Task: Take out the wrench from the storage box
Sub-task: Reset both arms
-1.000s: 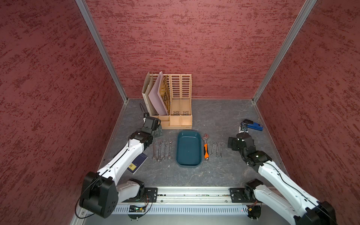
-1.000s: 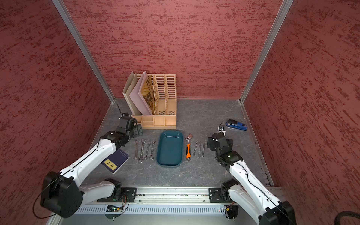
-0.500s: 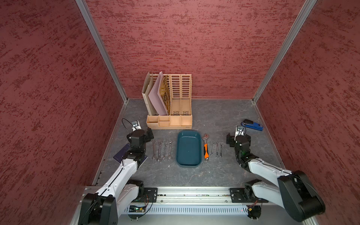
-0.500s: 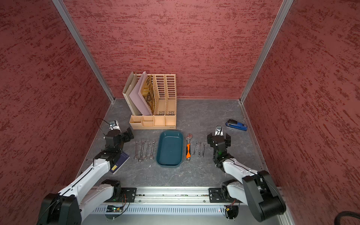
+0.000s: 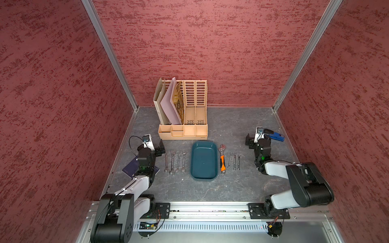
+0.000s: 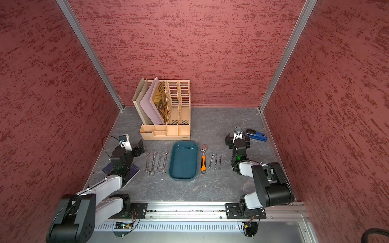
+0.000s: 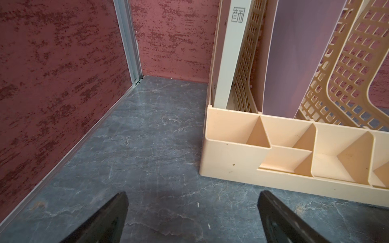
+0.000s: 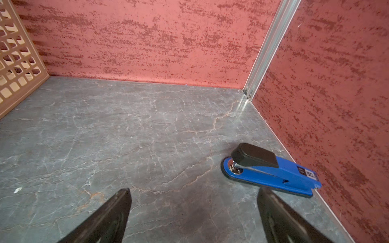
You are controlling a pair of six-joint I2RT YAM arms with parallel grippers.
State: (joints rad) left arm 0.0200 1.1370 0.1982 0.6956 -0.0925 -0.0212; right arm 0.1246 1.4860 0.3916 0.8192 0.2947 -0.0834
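Note:
The storage box, a shallow dark teal tray, lies mid-table in both top views, and nothing shows inside it. An orange-handled adjustable wrench lies on the table just right of it. Several plain steel wrenches lie in a row to its left, and three smaller wrenches lie further right. My left gripper hovers open over bare table at the far left, beside the beige organizer. My right gripper is open at the far right, with nothing between its fingers.
A tall beige file organizer with folders stands behind the box. A blue stapler lies by the right wall, close to my right gripper. A dark blue booklet lies under my left arm. Red walls enclose three sides.
The right arm has reached further out towards the stapler. The left gripper has drawn away from the organizer's corner. Both grippers stay open and the wrenches have not moved.

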